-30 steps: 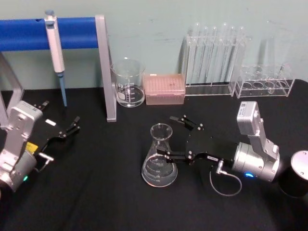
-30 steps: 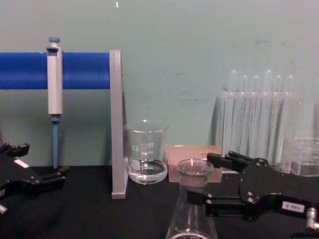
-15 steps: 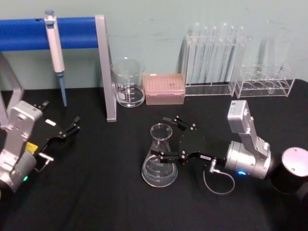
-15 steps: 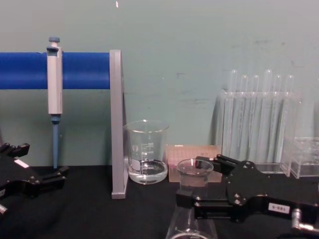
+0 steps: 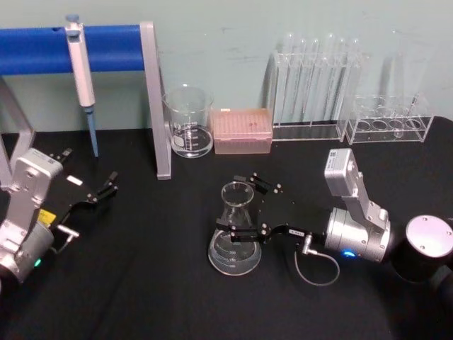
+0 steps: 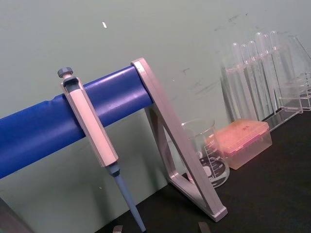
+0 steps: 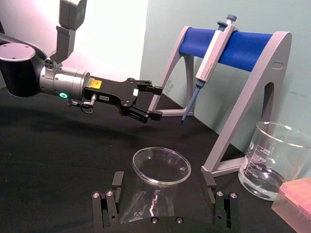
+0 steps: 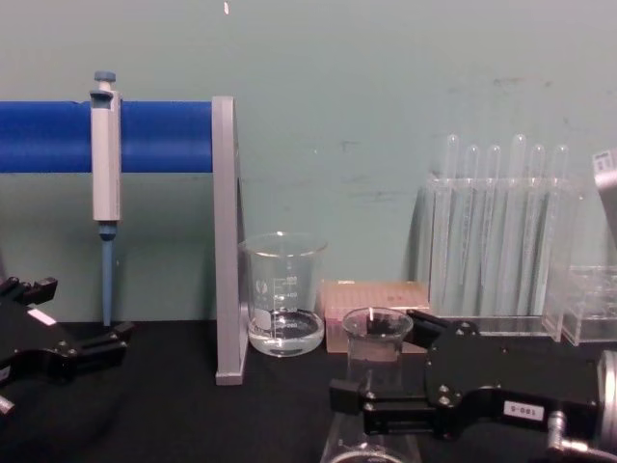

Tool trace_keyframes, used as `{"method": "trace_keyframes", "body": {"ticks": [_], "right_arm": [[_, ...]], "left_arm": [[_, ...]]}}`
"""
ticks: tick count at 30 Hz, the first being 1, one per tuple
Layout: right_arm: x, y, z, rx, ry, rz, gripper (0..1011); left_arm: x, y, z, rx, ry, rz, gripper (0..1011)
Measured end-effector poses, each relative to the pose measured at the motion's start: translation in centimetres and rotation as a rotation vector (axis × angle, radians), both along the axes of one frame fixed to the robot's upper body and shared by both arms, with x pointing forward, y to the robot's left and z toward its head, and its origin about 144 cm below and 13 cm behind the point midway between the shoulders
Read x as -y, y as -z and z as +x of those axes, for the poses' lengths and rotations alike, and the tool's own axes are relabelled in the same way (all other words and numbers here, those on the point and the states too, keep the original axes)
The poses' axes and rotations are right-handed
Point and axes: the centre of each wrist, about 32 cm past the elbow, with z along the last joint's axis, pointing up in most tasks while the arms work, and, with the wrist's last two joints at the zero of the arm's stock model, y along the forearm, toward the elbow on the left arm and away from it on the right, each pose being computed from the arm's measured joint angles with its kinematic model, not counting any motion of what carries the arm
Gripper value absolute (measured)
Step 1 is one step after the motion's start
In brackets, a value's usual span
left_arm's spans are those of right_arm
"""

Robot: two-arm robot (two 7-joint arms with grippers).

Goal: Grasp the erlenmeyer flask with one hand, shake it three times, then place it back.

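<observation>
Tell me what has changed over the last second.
The right gripper slid toward the robot's left, and its open jaws now straddle the neck of the erlenmeyer flask, not yet closed on it. The flask stands where it was, the left gripper stays parked open at the left, and the beaker is unchanged.

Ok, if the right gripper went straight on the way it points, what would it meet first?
The erlenmeyer flask: its neck stands between the open jaws of the right gripper, so the neck would probably meet the palm.
</observation>
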Motion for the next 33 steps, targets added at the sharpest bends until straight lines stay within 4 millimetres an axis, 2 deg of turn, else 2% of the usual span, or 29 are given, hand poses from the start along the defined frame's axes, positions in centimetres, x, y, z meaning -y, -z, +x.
{"method": "trace_keyframes", "body": {"ticks": [33], "right_arm": [[0.01,0.07,0.11,-0.022,0.0,0.033,1003]], "left_arm": [[0.0,0.0,0.0,0.0,0.0,0.0,1001]]}}
